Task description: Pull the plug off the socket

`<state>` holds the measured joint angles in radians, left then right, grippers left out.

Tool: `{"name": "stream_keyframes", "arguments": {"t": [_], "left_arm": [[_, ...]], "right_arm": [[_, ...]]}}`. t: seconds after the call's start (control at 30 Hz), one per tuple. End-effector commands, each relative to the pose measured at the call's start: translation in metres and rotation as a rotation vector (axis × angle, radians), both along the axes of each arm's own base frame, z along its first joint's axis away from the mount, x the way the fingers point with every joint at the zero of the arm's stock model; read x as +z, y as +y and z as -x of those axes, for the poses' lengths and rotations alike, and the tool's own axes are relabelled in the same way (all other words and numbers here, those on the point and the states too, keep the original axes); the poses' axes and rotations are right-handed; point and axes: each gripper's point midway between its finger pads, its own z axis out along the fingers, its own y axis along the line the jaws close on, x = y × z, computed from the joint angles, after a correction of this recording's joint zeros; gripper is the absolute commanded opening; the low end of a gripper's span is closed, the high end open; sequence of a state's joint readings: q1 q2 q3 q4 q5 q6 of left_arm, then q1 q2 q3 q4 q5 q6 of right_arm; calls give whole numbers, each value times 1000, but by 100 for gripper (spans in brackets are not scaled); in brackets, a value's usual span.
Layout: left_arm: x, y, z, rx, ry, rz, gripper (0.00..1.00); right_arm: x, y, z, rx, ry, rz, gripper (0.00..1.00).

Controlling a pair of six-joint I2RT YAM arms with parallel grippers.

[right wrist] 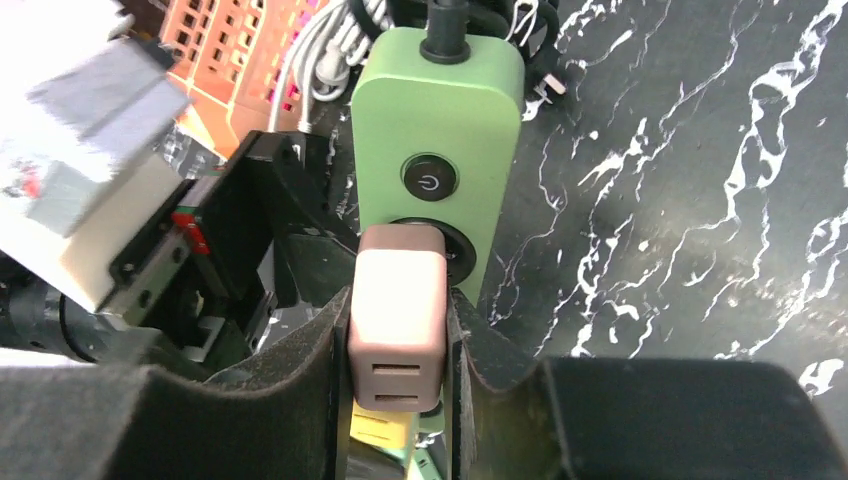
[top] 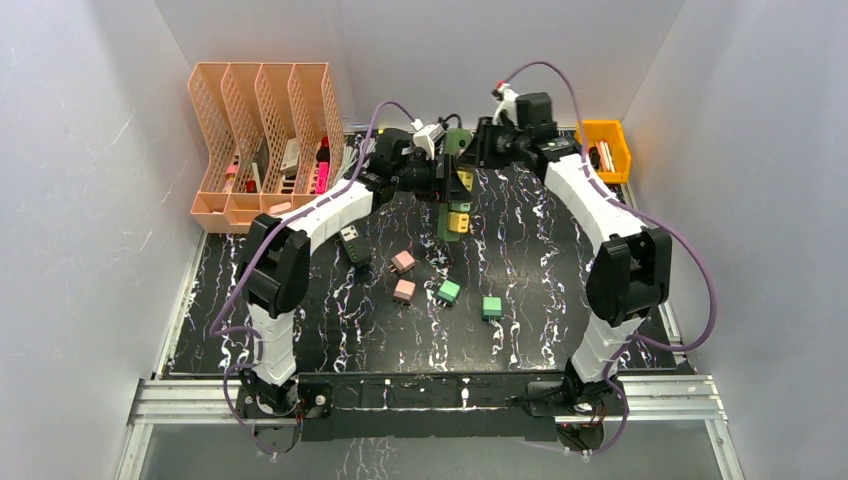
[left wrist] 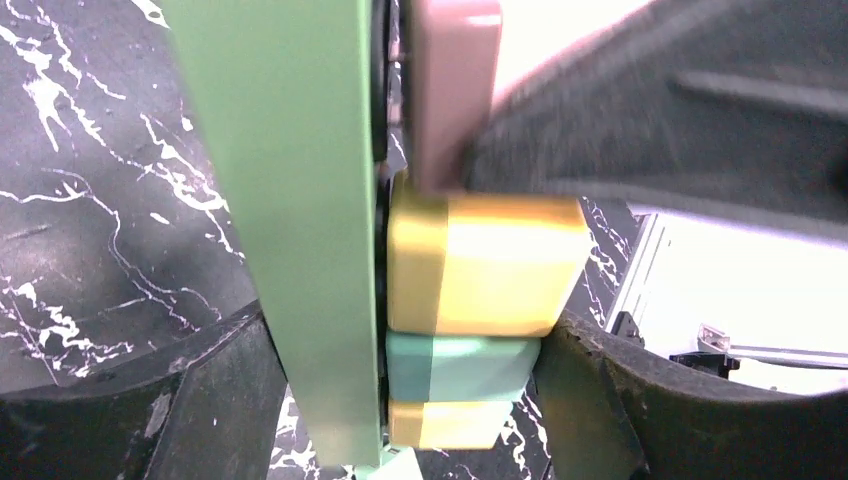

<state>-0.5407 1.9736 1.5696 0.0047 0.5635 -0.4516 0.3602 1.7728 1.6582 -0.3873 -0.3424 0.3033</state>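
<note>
Pink plug (right wrist: 397, 290) in right claw (right wrist: 398, 345); left claw (left wrist: 400, 385) clamps strip (left wrist: 290, 200) and neighbouring plugs (left wrist: 485, 265).

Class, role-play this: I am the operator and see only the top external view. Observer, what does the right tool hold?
Observer: The right tool is shut on a pink plug.
Operator: Is it out of the socket?
Observer: Not fully, it is coming out of the green power strip, from the socket beside the power button.
Operator: And the left tool?
Observer: The left tool clamps across the strip and a yellow plug plugged into it.
</note>
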Motion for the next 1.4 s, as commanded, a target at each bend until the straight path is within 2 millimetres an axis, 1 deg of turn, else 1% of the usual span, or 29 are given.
{"name": "stream_keyframes", "arguments": {"t": [0.0,0.07,0.1,0.13,0.17,0.23,0.27,0.3,0.4,0.5,0.57,0.67,0.7,0.73,0.8,0.87,1.03,1.13,1.23,1.3,1.37], "left_arm": [[-18,52,-43,234,24,-92,44],[-17,54,-44,236,22,-93,44],[-17,55,-44,235,23,-94,43],[-17,56,-45,236,24,-94,43],[-17,57,-45,238,25,-95,43],[-18,58,-47,239,24,-93,43],[-17,58,-48,240,25,-91,43],[-17,58,-49,241,25,-90,43],[-15,58,-52,243,19,-84,43],[-7,61,-59,251,-1,-88,43],[-3,68,-66,265,-11,-93,43],[1,82,-76,292,-16,-94,43],[1,89,-80,304,-16,-96,43],[2,93,-82,311,-18,-99,43],[3,103,-86,324,-20,-105,43],[4,111,-88,332,-25,-115,43],[3,123,-90,344,-27,-129,43],[-1,128,-89,351,-20,-135,43],[-2,132,-87,360,-17,-139,43],[-1,135,-85,366,-17,-142,43],[-1,139,-83,370,-18,-145,44]], "right_arm": [[117,-11,22,110,-172,-248,0],[108,-20,11,-35,-228,-40,0],[106,-26,10,-97,-257,43,0],[107,-29,11,-119,-288,73,0],[114,-28,15,-90,-312,39,0],[128,-25,28,-1,-322,-114,0],[129,-27,30,11,-309,-155,0],[126,-30,28,-9,-290,-146,0],[105,-31,28,-8,-232,-88,0],[80,-23,45,83,-184,-93,0],[54,-11,62,170,-108,-85,0],[6,17,93,274,-10,-20,0],[-7,27,104,308,9,-16,0],[-25,36,117,334,45,-23,0],[-42,49,132,370,88,-55,0],[-56,56,139,384,127,-90,0],[-81,72,142,406,178,-123,0],[-101,76,131,373,202,-84,0],[-127,78,117,323,241,-46,0],[-135,81,111,311,267,-42,0],[-143,84,109,306,293,-46,0]]}}
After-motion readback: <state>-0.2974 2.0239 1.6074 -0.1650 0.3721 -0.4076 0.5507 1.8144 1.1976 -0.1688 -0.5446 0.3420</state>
